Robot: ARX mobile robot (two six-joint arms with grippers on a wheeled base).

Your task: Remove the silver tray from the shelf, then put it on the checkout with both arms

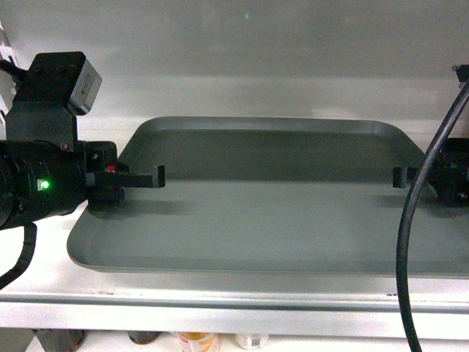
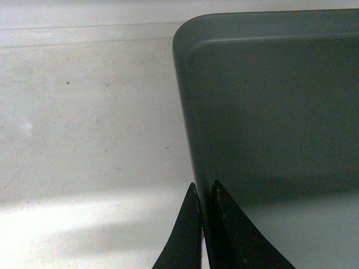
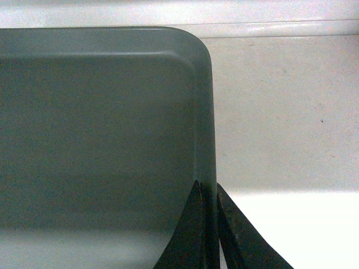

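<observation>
The silver tray [image 1: 271,213] lies lengthwise on the pale shelf [image 1: 220,304], filling most of the board. My left gripper [image 1: 152,178] is shut on the tray's left rim [image 2: 193,134], one black finger inside and one outside [image 2: 205,189]. On the opposite side, my right gripper [image 1: 400,178] is shut on the right rim [image 3: 208,112], its fingers pinching the edge [image 3: 206,186]. Whether the tray rests on the board or hangs just above it, I cannot tell. The checkout is out of view.
The grey back panel [image 1: 242,37] stands close behind the tray. A black cable [image 1: 407,227] hangs across the right front. Bottle tops [image 1: 196,342] show below the shelf's shiny front edge. Bare shelf board lies beside the tray's left [image 2: 84,123] and right [image 3: 280,112] ends.
</observation>
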